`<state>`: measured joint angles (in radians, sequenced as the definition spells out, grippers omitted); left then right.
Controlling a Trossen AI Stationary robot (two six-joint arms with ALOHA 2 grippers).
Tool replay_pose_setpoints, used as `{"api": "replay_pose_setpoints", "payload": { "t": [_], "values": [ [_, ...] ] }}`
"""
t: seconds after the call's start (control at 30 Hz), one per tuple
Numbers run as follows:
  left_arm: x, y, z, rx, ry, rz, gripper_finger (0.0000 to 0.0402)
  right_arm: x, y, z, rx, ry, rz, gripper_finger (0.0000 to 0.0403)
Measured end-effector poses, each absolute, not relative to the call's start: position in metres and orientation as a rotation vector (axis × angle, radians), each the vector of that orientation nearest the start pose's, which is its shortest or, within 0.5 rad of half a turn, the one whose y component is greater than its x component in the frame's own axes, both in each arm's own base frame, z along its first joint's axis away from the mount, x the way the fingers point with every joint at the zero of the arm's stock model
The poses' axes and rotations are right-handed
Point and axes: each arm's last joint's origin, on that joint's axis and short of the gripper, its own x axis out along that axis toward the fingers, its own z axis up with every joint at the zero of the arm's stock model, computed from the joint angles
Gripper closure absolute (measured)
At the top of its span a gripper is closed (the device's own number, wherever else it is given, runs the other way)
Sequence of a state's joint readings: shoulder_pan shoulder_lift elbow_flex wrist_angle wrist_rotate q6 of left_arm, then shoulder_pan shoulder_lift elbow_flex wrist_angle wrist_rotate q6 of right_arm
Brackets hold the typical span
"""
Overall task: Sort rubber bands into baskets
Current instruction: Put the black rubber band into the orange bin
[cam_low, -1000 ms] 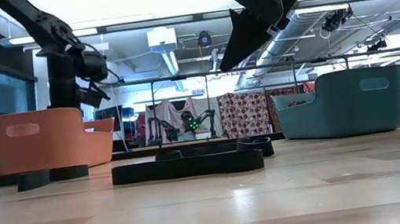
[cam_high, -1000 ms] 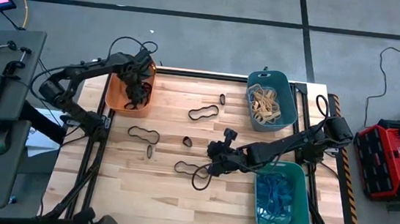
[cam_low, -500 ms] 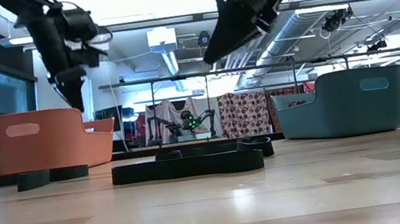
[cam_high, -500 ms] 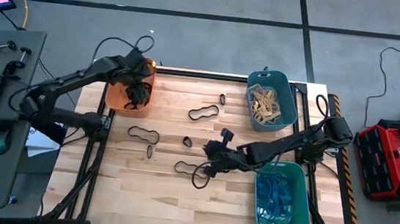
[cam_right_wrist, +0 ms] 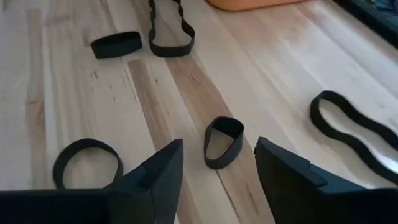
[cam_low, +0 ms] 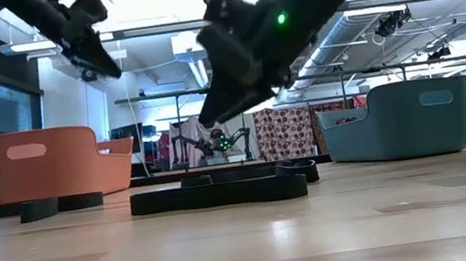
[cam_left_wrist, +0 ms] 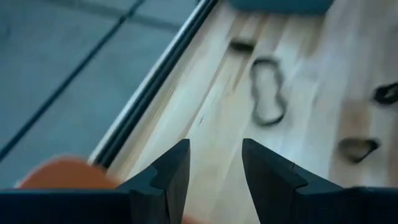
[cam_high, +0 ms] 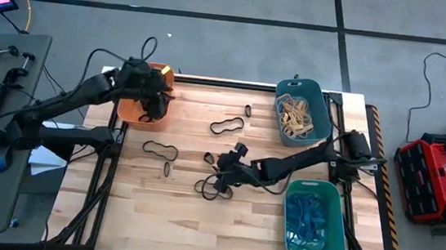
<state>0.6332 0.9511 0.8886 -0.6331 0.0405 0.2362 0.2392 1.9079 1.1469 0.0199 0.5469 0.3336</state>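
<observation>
My left tool (cam_high: 158, 96) hangs over the orange basket (cam_high: 129, 108) at the far left corner of the tabletop (cam_high: 181, 219), its fingers (cam_left_wrist: 173, 171) parted with nothing between them. In its wrist view I see bare wood through the gap, the orange rim (cam_left_wrist: 59, 171) close below, and a long black band (cam_left_wrist: 267, 99) lying further out.

My right tool (cam_high: 219, 178) is low over the middle of the tabletop, fingers (cam_right_wrist: 155, 171) about half open and gripping nothing. Through its wrist view a small black loop (cam_right_wrist: 222, 142) stands on edge on the wood just ahead of the gap, a flat black ring (cam_right_wrist: 87, 163) lies beside one finger, and a wavy black band (cam_right_wrist: 357, 134) lies off to the other side. Further on are a short black band (cam_right_wrist: 115, 45) and another long one (cam_right_wrist: 171, 28) near the orange basket.

From above, black bands are scattered across the wood: one long loop (cam_high: 227, 126) and a small one (cam_high: 248, 110) toward the teal basket (cam_high: 321, 110), one (cam_high: 160, 148) on the left side, one (cam_high: 209, 188) right by my right tool. The teal basket at the far right holds tan bands (cam_high: 296, 116); the green basket (cam_high: 336, 226) at the near right holds blue ones (cam_high: 306, 219). Dark bands (cam_high: 148, 114) show in the orange basket.
</observation>
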Motion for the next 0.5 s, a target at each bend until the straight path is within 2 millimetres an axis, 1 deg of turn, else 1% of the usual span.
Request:
{"api": "replay_pose_setpoints", "payload": {
  "t": [0.1, 0.23, 0.37, 0.5],
  "values": [
    [0.152, 0.100, 0.300, 0.025, 0.626, 0.434, 0.0262, 0.392, 0.072, 0.153, 0.048, 0.641, -0.399, 0.0213],
    [0.149, 0.085, 0.297, 0.070, 0.529, 0.378, 0.0262, 0.398, 0.066, 0.144, 0.071, 0.640, -0.373, 0.0213],
    [0.146, 0.071, 0.292, 0.085, 0.449, 0.324, 0.0262, 0.402, 0.062, 0.129, 0.056, 0.663, -0.365, 0.0213],
    [0.146, 0.060, 0.286, 0.076, 0.407, 0.263, 0.0262, 0.407, 0.056, 0.113, 0.088, 0.681, -0.335, 0.0213]
  ]
}}
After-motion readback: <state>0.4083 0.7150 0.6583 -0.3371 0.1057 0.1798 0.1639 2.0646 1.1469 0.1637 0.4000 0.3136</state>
